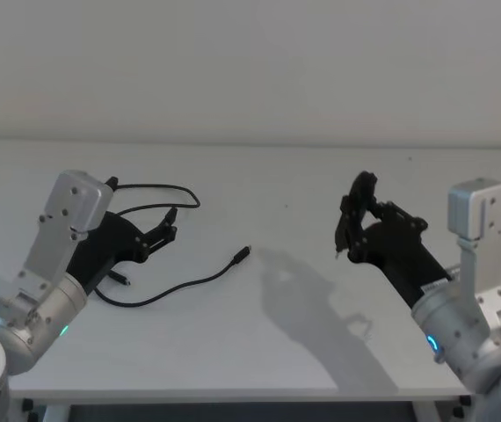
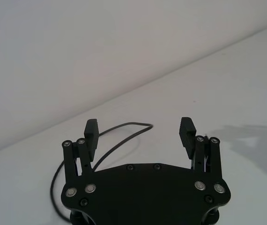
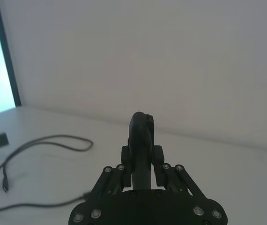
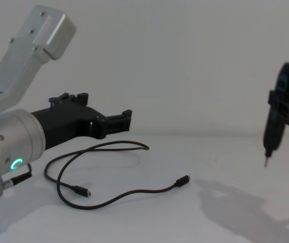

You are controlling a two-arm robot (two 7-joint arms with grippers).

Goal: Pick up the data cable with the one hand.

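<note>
Left claw [image 1: 170, 226] spread wide, nothing in it, hovering above the table [image 1: 303, 176]! The cable [image 1: 206, 279] lies looped beneath and around it, one plug out at four o'clock. Right claw [image 3: 140, 124] pinched together, raised well off at three o'clock.

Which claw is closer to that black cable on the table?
Left. The left gripper hovers open just above the loops of the data cable; the right gripper is held up far to the cable's right.
</note>
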